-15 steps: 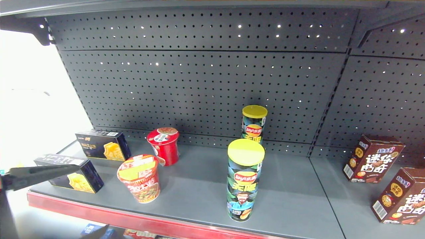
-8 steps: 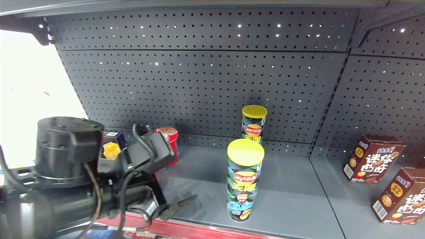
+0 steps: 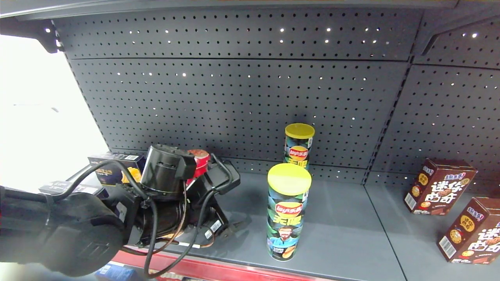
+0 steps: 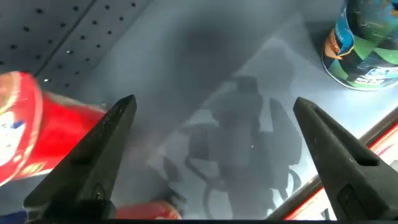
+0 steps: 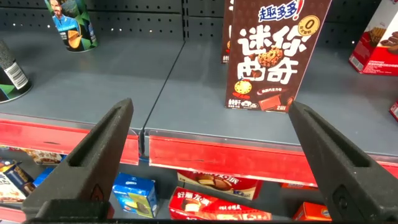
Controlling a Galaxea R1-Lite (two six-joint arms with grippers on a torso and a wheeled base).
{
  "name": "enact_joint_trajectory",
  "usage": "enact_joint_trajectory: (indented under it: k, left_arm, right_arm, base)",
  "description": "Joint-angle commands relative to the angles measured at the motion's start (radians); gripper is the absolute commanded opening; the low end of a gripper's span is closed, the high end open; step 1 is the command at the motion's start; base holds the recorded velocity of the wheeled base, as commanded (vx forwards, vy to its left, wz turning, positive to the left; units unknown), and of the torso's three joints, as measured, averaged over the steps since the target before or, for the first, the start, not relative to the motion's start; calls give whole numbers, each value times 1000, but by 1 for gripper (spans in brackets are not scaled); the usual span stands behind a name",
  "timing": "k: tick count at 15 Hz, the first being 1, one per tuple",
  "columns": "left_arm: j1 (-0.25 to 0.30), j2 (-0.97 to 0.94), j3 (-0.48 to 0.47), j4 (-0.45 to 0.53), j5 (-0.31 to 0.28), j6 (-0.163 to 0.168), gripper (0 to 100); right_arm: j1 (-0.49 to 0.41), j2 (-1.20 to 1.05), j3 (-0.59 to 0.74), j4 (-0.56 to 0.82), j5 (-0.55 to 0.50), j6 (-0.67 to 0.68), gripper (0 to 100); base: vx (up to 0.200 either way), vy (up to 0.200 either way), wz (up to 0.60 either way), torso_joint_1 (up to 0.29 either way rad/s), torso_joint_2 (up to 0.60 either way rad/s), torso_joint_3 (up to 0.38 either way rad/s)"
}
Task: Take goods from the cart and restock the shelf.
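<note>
Between the spread fingers of the left pincer (image 4: 214, 104) lies bare grey shelf (image 4: 205, 62). The pincer is wide open and pinches nothing. It hangs low over the board near the red front strip, and whether its tips touch the board cannot be told. Just outside one finger stands the red cup (image 4: 18, 143), on the side toward the back wall. Beyond the other finger, on the robot's right, stands the front chip can (image 4: 364, 46), upright and apart from the pincer. In the head view this can has a yellow lid, and the rear chip can (image 3: 299, 146) stands behind it against the perforated back wall (image 3: 234, 97). On the far side of the left arm from the cans, two black boxes (image 3: 113, 164) with yellow pictures sit near the shelf's left end.

The right pincer (image 5: 211, 104) is also spread wide with nothing between its fingers. It is held out in front of the shelf's red edge, just above the level of that strip. Straight ahead of it, past the strip, the near brown box (image 5: 273, 53) stands upright close to the front of the board. The far brown box (image 3: 439, 187) stands behind it, nearer the wall. Below the right pincer, on a lower shelf, lie a blue pack (image 5: 134, 193) and a red pack (image 5: 211, 202).
</note>
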Motion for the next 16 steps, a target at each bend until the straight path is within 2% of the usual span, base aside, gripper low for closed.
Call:
enact_joint_trajectory:
  k: [1,9,16]
  left_arm:
    - [-17,31,-12,-1,-3,-1,100]
    - [-81,80,-129,-1,-4,-10,100]
    - [-103,112,-173,-1,-3,-10,100]
  right_arm:
    - [1,2,0,0,0,-1,100]
    - [1,2,0,0,0,-1,100]
    - [1,2,0,0,0,-1,100]
  base:
    - [0,0,0,0,0,0]
    - [0,0,0,0,0,0]
    - [0,0,0,0,0,0]
